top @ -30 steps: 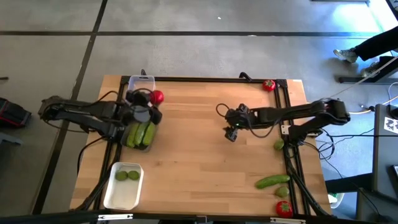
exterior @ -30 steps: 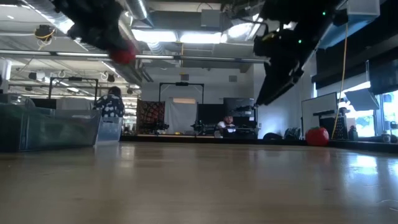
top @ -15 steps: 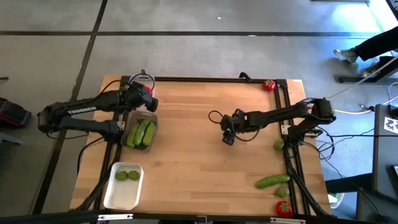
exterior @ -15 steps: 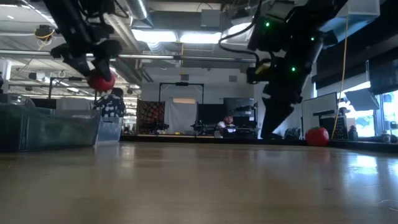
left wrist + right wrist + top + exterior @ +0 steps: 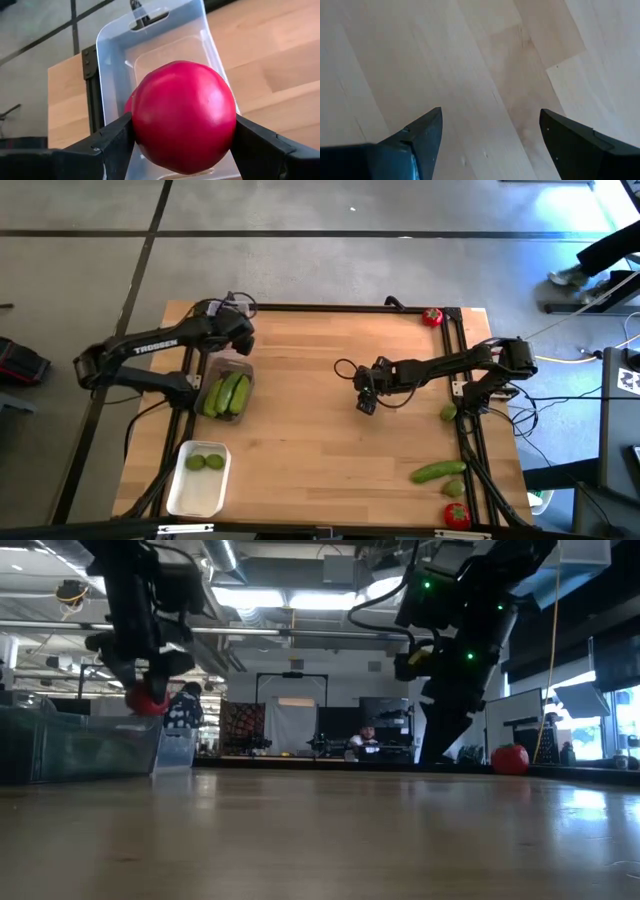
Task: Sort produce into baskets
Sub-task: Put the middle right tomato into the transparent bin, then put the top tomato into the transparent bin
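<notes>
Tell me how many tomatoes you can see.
4: one tomato in the left gripper over a clear bin, one in that bin, one at the far right corner, one near right corner.

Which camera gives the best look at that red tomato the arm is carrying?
The left wrist view: the tomato fills it, pinched between the left gripper fingers above a clear basket. The low view shows a small red blob; the high view hides it.

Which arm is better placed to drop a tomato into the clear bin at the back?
Left. The left gripper already grips a tomato right over that clear bin; the right gripper hangs open and empty mid-table.
</notes>
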`<act>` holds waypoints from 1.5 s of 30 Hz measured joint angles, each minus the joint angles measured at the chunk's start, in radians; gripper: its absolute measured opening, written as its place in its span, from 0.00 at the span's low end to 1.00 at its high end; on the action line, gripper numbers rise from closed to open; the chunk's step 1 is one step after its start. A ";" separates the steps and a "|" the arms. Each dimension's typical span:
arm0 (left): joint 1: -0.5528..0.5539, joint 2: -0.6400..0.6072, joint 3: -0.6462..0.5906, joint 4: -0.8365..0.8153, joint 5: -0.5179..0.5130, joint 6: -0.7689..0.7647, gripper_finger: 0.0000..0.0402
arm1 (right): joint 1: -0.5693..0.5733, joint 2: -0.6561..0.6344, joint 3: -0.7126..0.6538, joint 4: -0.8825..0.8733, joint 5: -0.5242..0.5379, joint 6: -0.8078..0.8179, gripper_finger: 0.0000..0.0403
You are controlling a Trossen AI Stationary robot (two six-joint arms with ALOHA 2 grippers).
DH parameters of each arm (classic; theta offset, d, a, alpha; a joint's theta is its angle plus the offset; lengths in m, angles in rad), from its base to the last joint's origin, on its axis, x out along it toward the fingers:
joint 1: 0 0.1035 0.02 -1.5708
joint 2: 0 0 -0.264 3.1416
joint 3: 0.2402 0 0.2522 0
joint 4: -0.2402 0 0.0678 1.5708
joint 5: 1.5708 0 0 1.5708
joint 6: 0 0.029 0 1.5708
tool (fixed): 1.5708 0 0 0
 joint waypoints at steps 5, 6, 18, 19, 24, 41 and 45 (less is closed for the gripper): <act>0.013 0.049 0.000 0.000 0.000 0.002 0.69 | 0.000 0.000 0.000 0.004 0.000 0.000 0.74; 0.013 0.057 0.000 0.001 0.004 0.007 0.69 | 0.000 0.000 0.000 0.004 0.000 0.000 0.74; 0.004 0.064 0.000 0.020 0.024 0.046 0.84 | 0.000 0.000 0.000 0.007 0.000 0.000 0.74; 0.002 0.059 0.000 0.021 0.024 0.047 0.84 | 0.000 0.000 0.000 0.007 0.000 0.000 0.74; -0.013 0.025 0.006 0.015 0.027 0.048 0.84 | 0.000 0.000 0.000 0.014 0.000 -0.001 0.74; -0.362 -0.073 0.040 0.139 0.041 0.012 0.84 | -0.015 -0.101 0.131 -0.402 0.314 0.057 0.74; -0.433 -0.072 0.014 0.164 0.041 -0.013 0.84 | -0.070 -0.136 0.183 -0.543 0.368 0.058 0.74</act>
